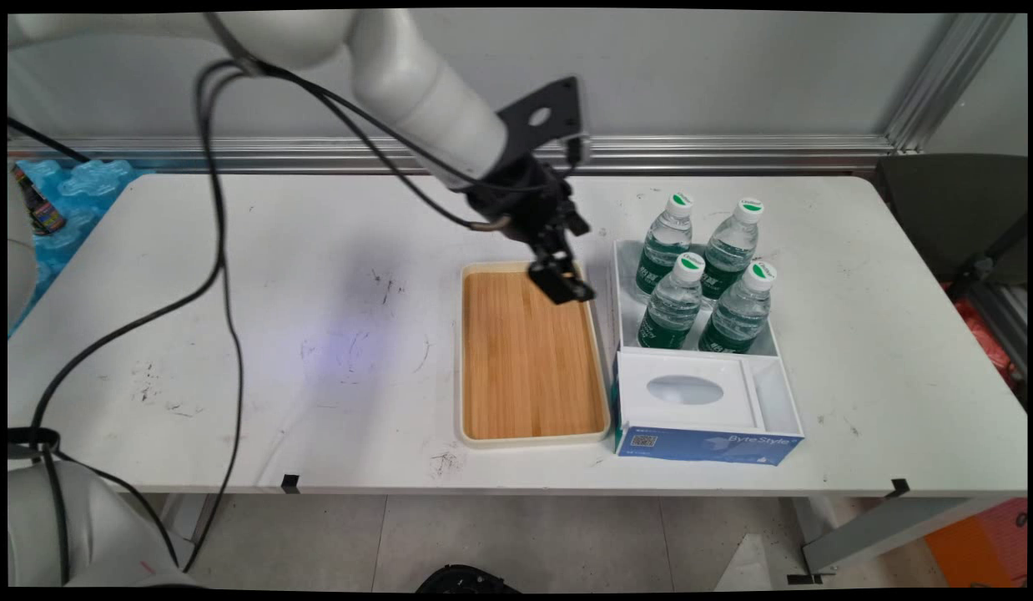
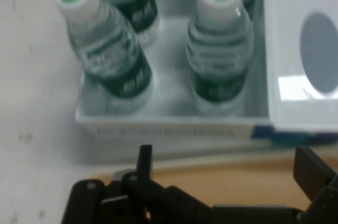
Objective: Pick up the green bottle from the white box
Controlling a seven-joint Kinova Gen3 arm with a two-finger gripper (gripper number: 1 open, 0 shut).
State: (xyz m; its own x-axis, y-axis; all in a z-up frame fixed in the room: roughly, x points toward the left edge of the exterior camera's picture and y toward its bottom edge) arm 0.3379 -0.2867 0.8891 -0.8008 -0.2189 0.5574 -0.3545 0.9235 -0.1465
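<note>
- Your gripper [image 1: 564, 280] hangs over the far right corner of the wooden tray [image 1: 529, 355], its fingers [image 2: 144, 161] spread wide and holding nothing.
- Straight ahead of the fingers in the hand view you have a white box [image 2: 163, 121] with four green-labelled water bottles [image 1: 704, 275] standing upright in it, just beyond the tray's edge.
- Touching that box, to the right of the fingers in the hand view, sits a tissue box [image 1: 704, 409] with an oval opening on top.
- All of it rests on the white table [image 1: 233, 334].
</note>
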